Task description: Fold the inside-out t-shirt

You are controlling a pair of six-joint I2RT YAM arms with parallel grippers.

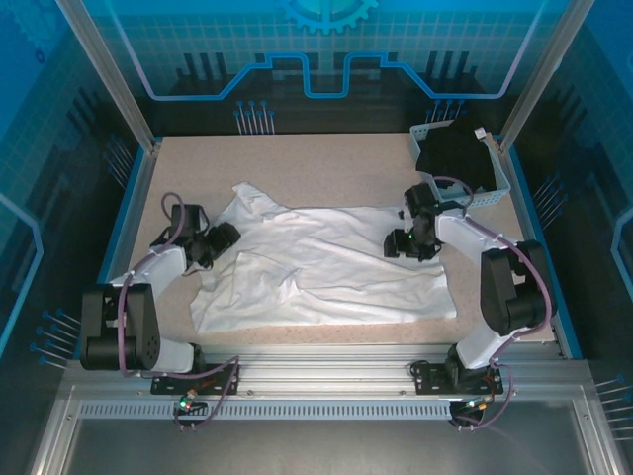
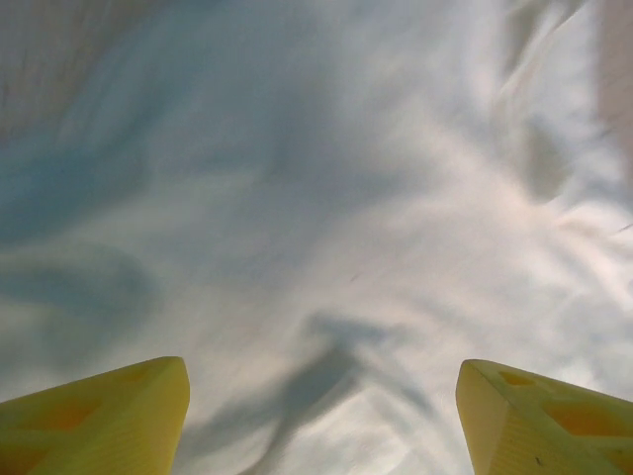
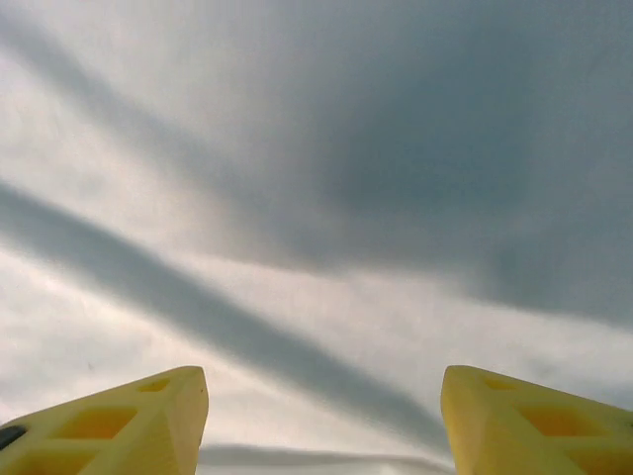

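Thin matt white cloth t-shirt [image 1: 326, 267] (softly wrinkled), smooth yellow plastic left claw [image 2: 321, 421], speckled matt table [image 1: 326, 168]

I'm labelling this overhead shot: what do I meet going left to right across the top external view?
left hand → white t-shirt → right hand → basket holding the black garment
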